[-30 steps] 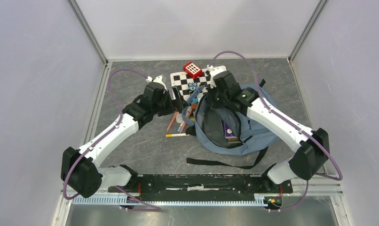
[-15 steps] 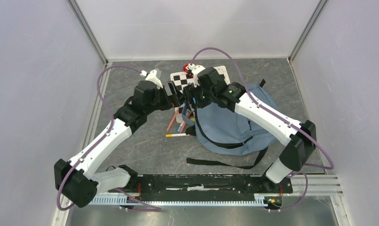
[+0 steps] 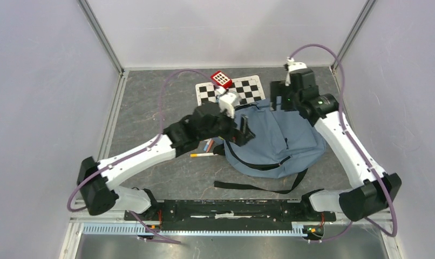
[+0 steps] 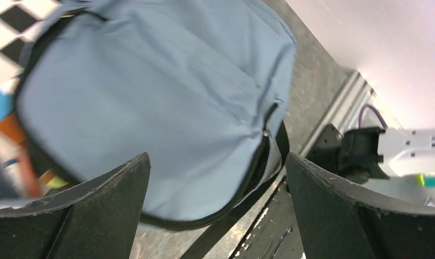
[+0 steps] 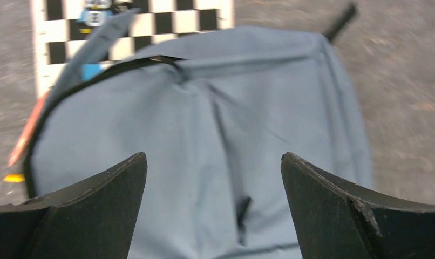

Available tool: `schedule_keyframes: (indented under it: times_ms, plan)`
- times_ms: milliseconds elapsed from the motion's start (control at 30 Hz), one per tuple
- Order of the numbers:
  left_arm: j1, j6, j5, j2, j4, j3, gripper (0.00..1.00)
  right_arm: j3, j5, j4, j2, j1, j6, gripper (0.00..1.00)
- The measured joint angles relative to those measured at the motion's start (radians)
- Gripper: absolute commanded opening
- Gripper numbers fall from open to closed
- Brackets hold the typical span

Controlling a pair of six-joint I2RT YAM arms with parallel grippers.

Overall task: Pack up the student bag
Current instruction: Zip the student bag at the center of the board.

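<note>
Since 1 second ago our right gripper (image 5: pixel 213 157) has let go and drawn back, jaws wide, empty; the student bag (image 3: pixel 274 135) lies flopped shut mid-table. Our left gripper (image 4: pixel 217 156), equally wide and empty, hovers at its left edge. Pencils (image 3: pixel 203 154) lie outside, so we judge it needs reopening.
</note>
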Motion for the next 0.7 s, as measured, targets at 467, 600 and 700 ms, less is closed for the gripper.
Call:
schedule_keyframes:
  times_ms: [467, 600, 700]
  plan:
    - [-0.386, 0.131, 0.004, 0.46, 0.119, 0.237, 0.77, -0.274, 0.078, -0.037, -0.279, -0.202, 0.025, 0.89]
    - [-0.42, 0.133, -0.01, 0.562, 0.135, 0.26, 0.76, -0.337, 0.093, -0.015, -0.412, -0.202, 0.034, 0.89]
    - [-0.422, 0.132, -0.067, 0.612, 0.159, 0.26, 0.74, -0.357, 0.102, 0.012, -0.494, -0.203, 0.03, 0.88]
